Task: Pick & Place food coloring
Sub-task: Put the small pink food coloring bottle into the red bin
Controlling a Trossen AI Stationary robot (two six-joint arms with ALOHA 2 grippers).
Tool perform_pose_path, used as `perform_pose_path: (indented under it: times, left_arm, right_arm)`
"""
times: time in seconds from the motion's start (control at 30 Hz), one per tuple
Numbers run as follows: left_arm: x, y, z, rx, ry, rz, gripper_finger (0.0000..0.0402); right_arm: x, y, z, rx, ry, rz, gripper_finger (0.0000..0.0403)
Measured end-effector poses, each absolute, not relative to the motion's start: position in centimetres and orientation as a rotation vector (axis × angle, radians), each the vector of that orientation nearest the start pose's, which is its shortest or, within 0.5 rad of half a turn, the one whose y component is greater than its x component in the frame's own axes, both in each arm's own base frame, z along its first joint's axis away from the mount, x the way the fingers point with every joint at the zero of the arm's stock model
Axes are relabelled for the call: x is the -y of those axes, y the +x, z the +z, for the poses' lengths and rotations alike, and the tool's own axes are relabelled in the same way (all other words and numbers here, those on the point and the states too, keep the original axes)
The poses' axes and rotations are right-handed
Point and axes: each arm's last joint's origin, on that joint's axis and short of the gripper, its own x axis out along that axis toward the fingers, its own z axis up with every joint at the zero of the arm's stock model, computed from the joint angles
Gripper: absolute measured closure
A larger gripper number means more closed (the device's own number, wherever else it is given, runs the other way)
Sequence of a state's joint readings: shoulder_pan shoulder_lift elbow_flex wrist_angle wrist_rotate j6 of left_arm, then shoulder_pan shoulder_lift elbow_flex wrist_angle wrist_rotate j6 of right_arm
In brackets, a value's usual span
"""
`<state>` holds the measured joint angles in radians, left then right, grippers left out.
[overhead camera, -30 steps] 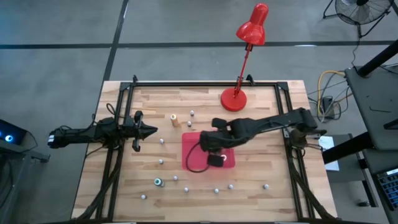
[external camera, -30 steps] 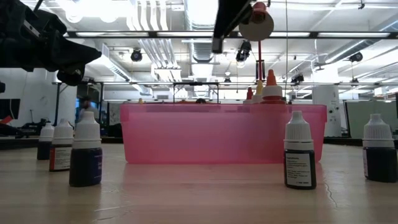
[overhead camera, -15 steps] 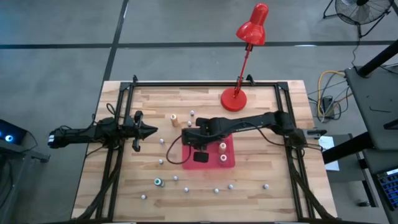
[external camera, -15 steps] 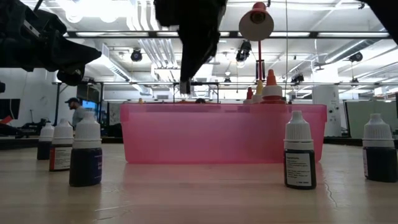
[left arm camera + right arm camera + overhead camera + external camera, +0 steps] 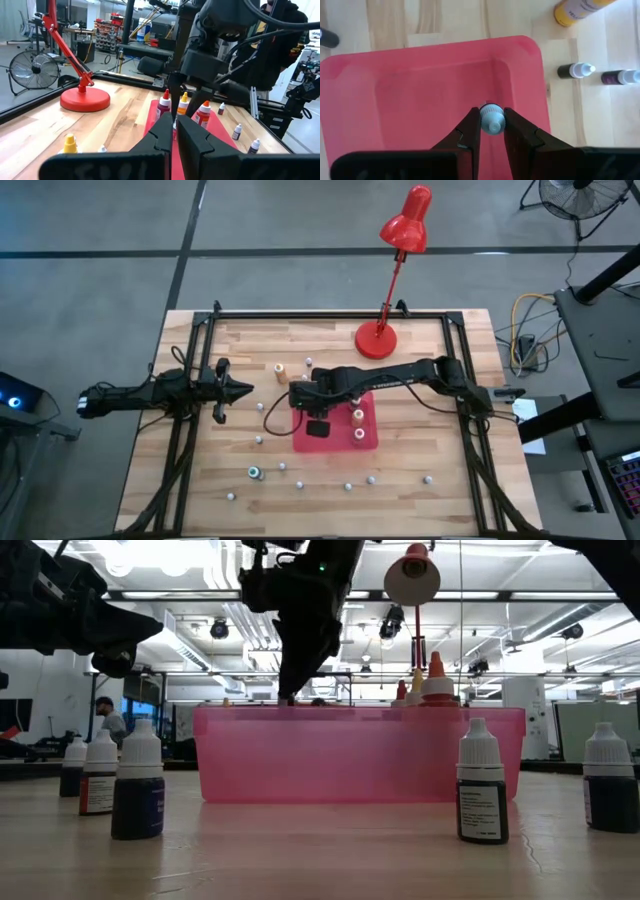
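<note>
You've got a tiny food coloring bottle (image 5: 491,119) pinched by its pale cap in the right claw (image 5: 491,131), hanging over the red tray (image 5: 420,85); it looks light, hard and slick, so keep your hold right at the cap. Below the claw three bottles (image 5: 357,420) already stand in the tray, more dot the tabletop (image 5: 430,450) around it, and the left claw (image 5: 243,390) waits empty and closed, well off to the side.

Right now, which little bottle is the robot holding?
The white-capped bottle pinched in the right gripper, held above the red tray. All the other bottles stand on the table or in the tray, with nothing gripping them.
</note>
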<state>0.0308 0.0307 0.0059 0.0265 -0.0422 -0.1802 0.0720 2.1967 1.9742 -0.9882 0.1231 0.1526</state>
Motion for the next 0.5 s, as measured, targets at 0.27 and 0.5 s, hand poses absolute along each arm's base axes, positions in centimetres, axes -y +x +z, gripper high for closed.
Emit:
perform_pose_path:
  times: [0.27,0.5]
  left_arm:
    - [-0.4,9.9,16.6,0.008,-0.18,0.073,0.0402]
    - [-0.4,9.9,16.6,0.008,-0.18,0.073,0.0402]
  right_arm:
    - [-2.4,46.0,21.0,-1.2,0.039,-0.127,0.0349]
    - [-1.8,45.6,19.2,-1.225,0.048,-0.136,0.0349]
